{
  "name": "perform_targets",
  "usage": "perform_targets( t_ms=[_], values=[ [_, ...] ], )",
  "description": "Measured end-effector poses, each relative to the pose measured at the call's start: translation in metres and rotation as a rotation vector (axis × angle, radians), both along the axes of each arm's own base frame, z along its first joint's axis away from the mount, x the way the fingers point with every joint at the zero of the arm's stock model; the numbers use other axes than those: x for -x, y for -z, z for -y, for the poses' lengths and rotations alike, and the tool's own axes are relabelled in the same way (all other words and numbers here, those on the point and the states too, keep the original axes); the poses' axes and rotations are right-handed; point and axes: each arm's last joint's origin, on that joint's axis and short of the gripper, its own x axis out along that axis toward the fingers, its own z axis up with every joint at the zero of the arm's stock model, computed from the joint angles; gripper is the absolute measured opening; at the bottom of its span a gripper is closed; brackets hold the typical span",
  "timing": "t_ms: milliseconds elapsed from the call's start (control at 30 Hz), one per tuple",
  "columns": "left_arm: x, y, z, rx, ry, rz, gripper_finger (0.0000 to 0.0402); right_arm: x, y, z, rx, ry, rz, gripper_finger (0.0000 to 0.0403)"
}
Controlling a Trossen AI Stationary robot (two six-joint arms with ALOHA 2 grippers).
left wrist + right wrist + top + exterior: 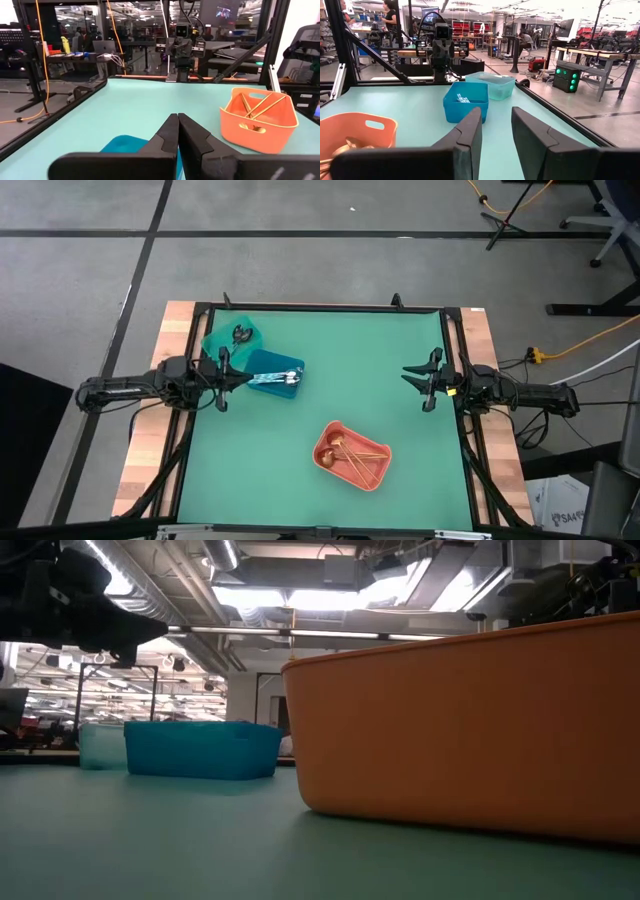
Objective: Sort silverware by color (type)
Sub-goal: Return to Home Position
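2 opposite edges of table [330, 360]: left pincer [243, 377] pressed together, right pincer [408, 373] spread.

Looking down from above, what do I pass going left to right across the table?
See-through teal plastic bin, blue plastic bin, orange plastic bin with gold spoons, right arm's open dark gripper.

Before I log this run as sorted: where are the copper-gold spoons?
In the high view, the copper-gold spoons lie inside the orange bin, right of centre, diagonally below the blue bin.
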Motion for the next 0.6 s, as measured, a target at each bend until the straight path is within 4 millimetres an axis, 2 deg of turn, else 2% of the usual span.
perform_targets(
  t_ms=[600],
  values=[
    [0.0,0.0002,-0.0003,0.001,-0.009,-0.002,0.0,0.0,0.0,0.0,0.0,0.0,0.0,0.0097]
  ],
)
